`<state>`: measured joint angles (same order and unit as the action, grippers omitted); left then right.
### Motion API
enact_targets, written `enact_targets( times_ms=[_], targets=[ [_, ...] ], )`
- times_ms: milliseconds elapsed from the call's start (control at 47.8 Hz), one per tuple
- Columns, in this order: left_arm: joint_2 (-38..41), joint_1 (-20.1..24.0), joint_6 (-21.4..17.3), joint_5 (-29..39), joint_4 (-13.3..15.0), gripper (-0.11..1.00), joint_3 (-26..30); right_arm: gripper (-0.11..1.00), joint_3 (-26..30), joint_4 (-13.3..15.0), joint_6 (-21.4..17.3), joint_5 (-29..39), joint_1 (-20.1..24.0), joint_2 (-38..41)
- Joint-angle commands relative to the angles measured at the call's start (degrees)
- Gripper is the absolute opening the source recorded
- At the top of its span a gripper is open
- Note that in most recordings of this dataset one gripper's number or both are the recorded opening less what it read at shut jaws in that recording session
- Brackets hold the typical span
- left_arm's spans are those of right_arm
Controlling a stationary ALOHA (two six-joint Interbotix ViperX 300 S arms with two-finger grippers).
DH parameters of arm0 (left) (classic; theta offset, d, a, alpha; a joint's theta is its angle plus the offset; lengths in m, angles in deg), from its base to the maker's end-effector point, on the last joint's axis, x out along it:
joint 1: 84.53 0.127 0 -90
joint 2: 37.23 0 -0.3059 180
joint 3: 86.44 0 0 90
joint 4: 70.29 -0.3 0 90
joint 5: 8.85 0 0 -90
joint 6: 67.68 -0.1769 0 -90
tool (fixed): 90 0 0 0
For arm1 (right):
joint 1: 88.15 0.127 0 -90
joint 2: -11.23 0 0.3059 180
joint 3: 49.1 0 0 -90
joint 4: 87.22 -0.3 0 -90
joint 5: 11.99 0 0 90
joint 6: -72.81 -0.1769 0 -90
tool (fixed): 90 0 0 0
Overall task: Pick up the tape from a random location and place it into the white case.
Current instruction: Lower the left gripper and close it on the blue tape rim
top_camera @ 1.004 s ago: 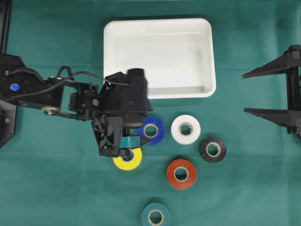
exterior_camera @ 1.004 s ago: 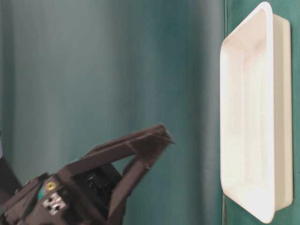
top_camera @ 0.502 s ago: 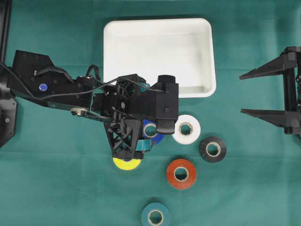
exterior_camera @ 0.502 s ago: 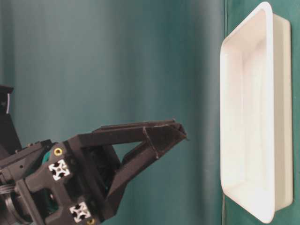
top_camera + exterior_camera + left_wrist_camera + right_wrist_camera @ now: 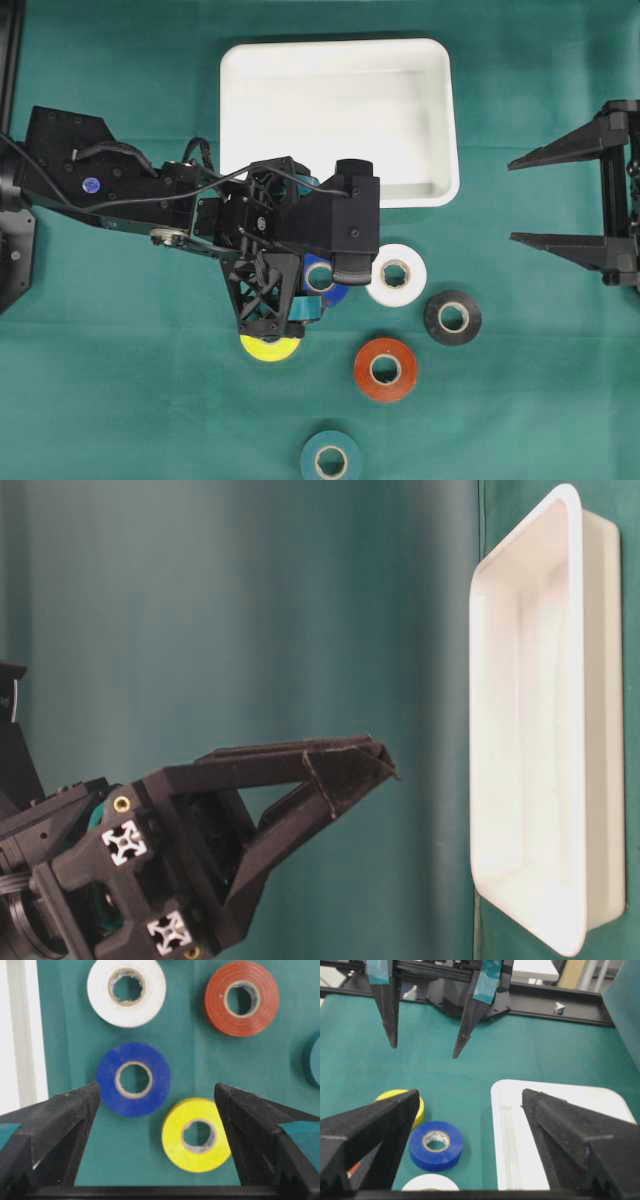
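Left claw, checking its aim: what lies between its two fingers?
In the left wrist view, the blue tape and yellow tape lie between the open left claw fingers.

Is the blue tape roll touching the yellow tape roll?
No. In the left wrist view the blue tape roll and the yellow tape roll lie apart, with green cloth between.
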<state>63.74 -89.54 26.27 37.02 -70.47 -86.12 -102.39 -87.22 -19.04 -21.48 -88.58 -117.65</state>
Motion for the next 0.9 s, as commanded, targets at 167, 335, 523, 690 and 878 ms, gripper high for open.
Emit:
enact_targets(
  times_ms=[167, 335, 523, 690, 878],
  targets=[
    [-0.9, -0.2, 0.1, -0.2, -0.1, 0.94, 1.2, 0.92, 1.2, 0.1, 0.1, -0.3, -0.1, 0.4],
    [-0.9, -0.2, 0.1, -0.2, -0.1, 0.94, 1.1, 0.92, 1.2, 0.1, 0.1, -0.2, -0.1, 0.3],
    [-1.0, -0.2, 0.1, -0.2, -0.1, 0.94, 1.0, 0.92, 1.2, 0.1, 0.1, -0.1, -0.1, 0.4],
    [-1.1, -0.2, 0.1, -0.3, -0.1, 0.94, 0.7, 0.92, 1.2, 0.1, 0.1, -0.1, -0.1, 0.4],
    [-1.0, -0.2, 0.1, -0.4, -0.1, 0.94, 0.4, 0.92, 1.2, 0.1, 0.1, 0.2, -0.1, 0.4]
  ],
)
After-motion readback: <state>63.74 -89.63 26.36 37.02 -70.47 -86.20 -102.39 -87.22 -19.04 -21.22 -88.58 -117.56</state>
